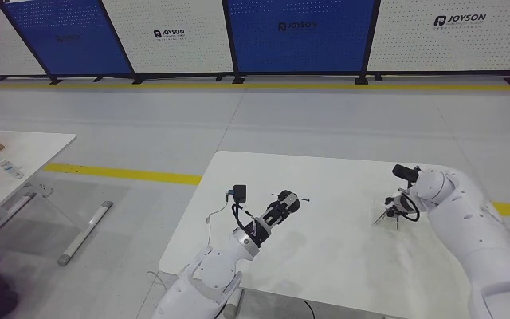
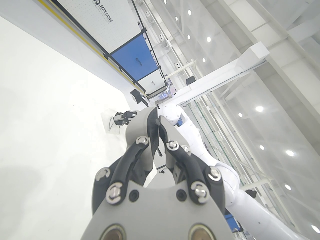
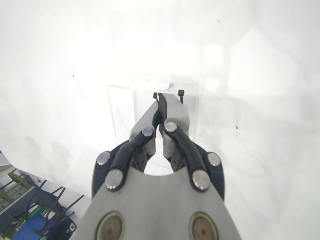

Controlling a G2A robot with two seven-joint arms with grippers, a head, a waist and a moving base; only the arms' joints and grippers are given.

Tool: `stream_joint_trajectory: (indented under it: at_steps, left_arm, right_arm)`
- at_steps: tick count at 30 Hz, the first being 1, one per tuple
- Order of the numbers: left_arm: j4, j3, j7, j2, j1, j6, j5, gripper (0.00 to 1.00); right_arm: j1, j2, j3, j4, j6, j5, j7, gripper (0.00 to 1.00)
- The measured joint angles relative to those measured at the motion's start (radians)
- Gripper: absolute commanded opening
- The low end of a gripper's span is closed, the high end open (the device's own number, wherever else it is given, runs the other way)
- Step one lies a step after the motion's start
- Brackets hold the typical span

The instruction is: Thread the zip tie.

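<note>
- Top view: the white surface (image 1: 335,255) has an arm over each half. The left claw (image 1: 284,202) hangs over the middle; the right claw (image 1: 393,210) is well apart from it, near the right-hand edge, with its tips down at the surface. Thin black strands of the zip tie (image 1: 381,217) splay out just beside the right claw's tips. Blue and white pegboard panels (image 1: 303,36) stand across the floor behind.
- Left wrist view: the left claw (image 2: 158,120) has its fingers drawn together at the tips — a small dark sliver shows between them, too small to tell what it is. Farther off, the right claw (image 2: 124,117) is poised over a clear plate (image 2: 107,126) lying flat on the surface.
- Right wrist view: the right claw (image 3: 158,98) is pinched closed, and the black head of the zip tie (image 3: 155,95) pokes out at its very tip — it grips that tie. A second zip tie (image 3: 180,93) has its head just beside one finger, and its strap runs back behind that finger. Both ties sit over the clear plate (image 3: 120,111), whose edges frame the claw's tips.
</note>
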Motion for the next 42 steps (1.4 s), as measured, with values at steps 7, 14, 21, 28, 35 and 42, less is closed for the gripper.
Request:
stream_joint_trajectory:
  at_steps: [7,14,21,28,35,42]
  left_arm:
    - [0.0,0.0,0.0,0.0,0.0,0.0,0.0,0.0]
    - [0.0,0.0,0.0,0.0,0.0,0.0,0.0,0.0]
    - [0.0,0.0,0.0,0.0,0.0,0.0,0.0,0.0]
    - [0.0,0.0,0.0,0.0,0.0,0.0,0.0,0.0]
    - [0.0,0.0,0.0,0.0,0.0,0.0,0.0,0.0]
    - [0.0,0.0,0.0,0.0,0.0,0.0,0.0,0.0]
  right_arm:
    - [-0.108,0.077,0.096,-0.21,0.018,-0.019,0.014,0.0]
    - [-0.308,0.17,0.265,-0.542,0.059,-0.05,0.045,0.0]
    - [-0.547,0.231,0.47,-0.851,0.018,-0.003,0.0,0.0]
    - [-0.62,0.241,0.522,-0.912,-0.024,0.024,-0.036,0.0]
    - [-0.619,0.241,0.522,-0.912,-0.024,0.023,-0.036,0.0]
    - [-0.644,0.243,0.535,-0.932,-0.038,0.036,-0.082,0.0]
